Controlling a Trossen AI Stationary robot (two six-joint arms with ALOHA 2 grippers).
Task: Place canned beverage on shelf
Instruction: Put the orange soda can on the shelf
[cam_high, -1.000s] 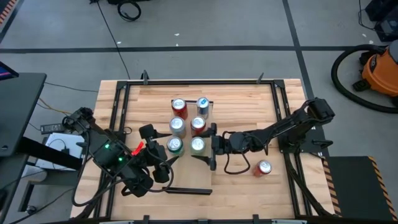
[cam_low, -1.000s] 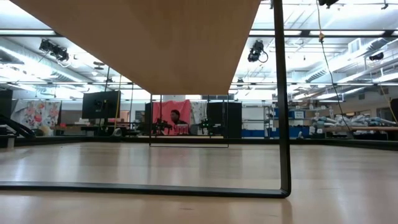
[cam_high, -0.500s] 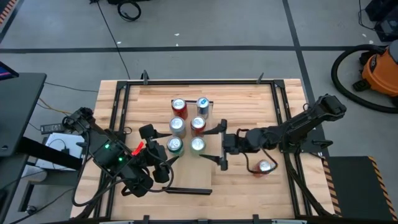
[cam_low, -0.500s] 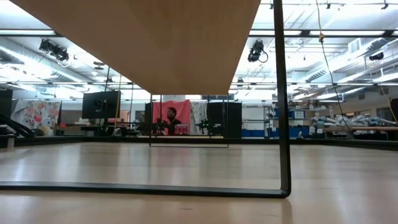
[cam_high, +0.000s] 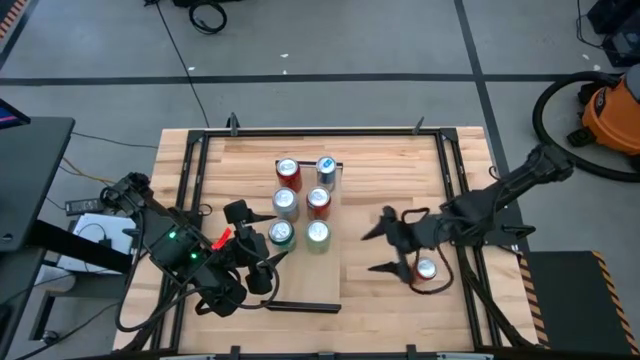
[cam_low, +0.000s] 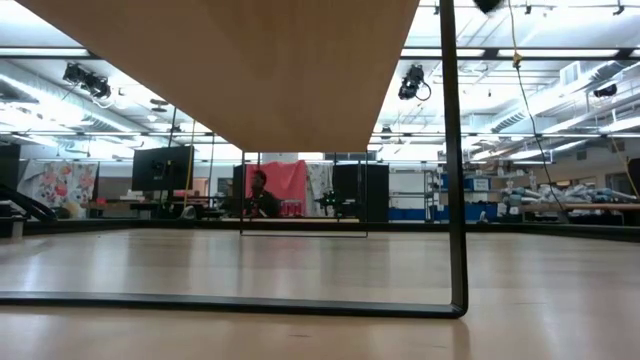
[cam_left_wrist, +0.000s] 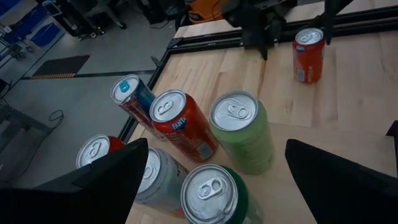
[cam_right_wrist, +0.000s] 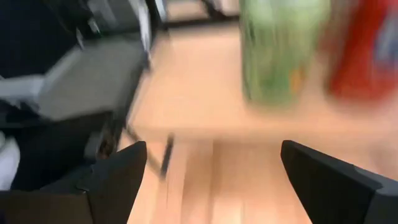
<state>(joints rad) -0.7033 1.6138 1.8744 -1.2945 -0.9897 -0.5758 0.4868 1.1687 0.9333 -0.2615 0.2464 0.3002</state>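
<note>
Plank tabletop (cam_high: 400, 165) on grey floor (cam_high: 330, 40), orange vacuum (cam_high: 612, 110) beside.

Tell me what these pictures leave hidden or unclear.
- Low view: none of the cans shows; the shelf fills the top of the picture from underneath.
- Right wrist view: motion blur smears the green can, so its label is unreadable.
- High view: the right hand and its arm partly cover the lone red can.
</note>
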